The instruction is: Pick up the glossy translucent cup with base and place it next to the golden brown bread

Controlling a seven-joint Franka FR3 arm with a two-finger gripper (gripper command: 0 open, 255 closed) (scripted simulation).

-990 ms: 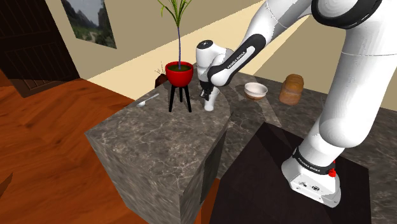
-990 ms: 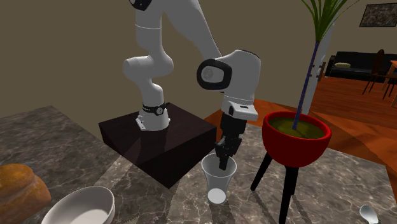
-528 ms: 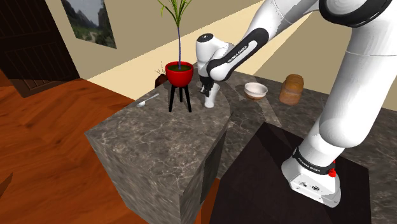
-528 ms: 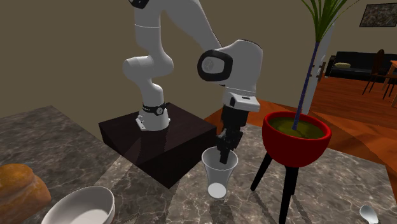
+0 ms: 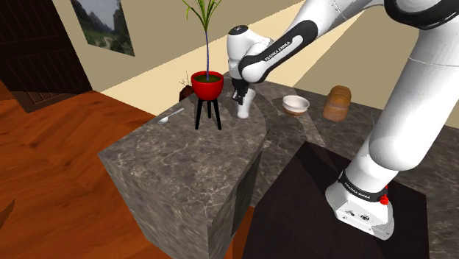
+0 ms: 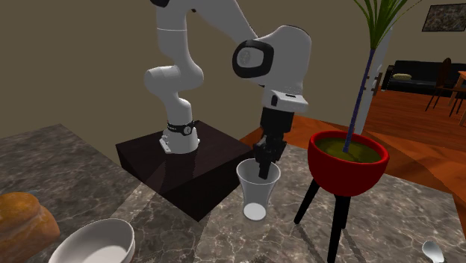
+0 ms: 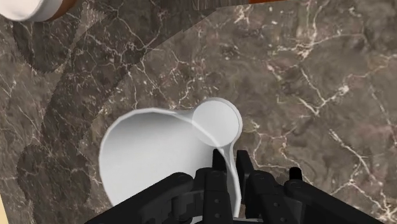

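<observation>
Dark veined marble bench, where a white robot arm's black claw pinches the rim of a pale translucent cup.
In the second exterior view the cup is at centre frame, just left of a red plant pot on black legs. The golden brown bread lies at the lower left edge, well apart from the cup, with a white bowl between them. In the wrist view one finger is inside the cup wall and the other is outside.
</observation>
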